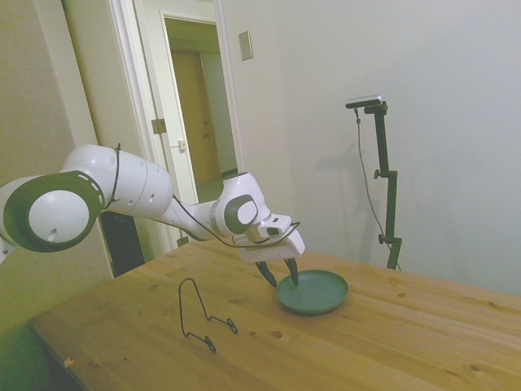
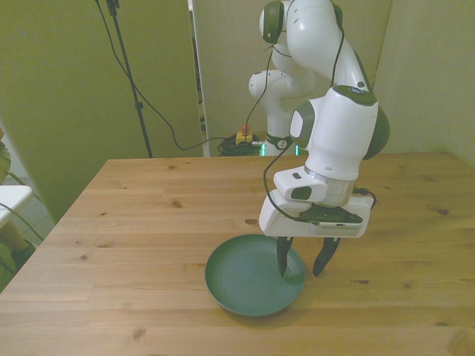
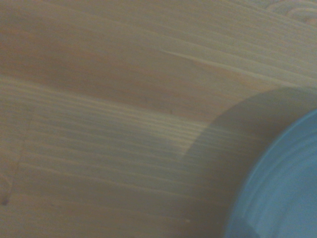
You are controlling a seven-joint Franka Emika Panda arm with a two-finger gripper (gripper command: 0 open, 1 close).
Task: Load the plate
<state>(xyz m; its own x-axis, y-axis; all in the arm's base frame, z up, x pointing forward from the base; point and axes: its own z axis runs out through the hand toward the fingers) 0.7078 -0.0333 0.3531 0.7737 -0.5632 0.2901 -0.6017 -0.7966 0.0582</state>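
Observation:
The teal-green plate (image 2: 236, 276) lies flat on the wooden table near its front edge. My gripper (image 2: 300, 267) hangs over the plate's rim on the front view's right. It is open, with one finger inside the plate and the other outside the rim. In the side view the gripper (image 1: 281, 279) is at the plate's (image 1: 319, 291) left edge, fingertips down at rim height. The wrist view is blurred and shows a curved piece of the plate (image 3: 285, 188) over wood grain. Nothing lies in the plate.
A thin black wire stand (image 1: 199, 314) stands on the table to the left of the plate in the side view, apart from the gripper. Bare wood (image 2: 148, 222) stretches across the front view's left and back.

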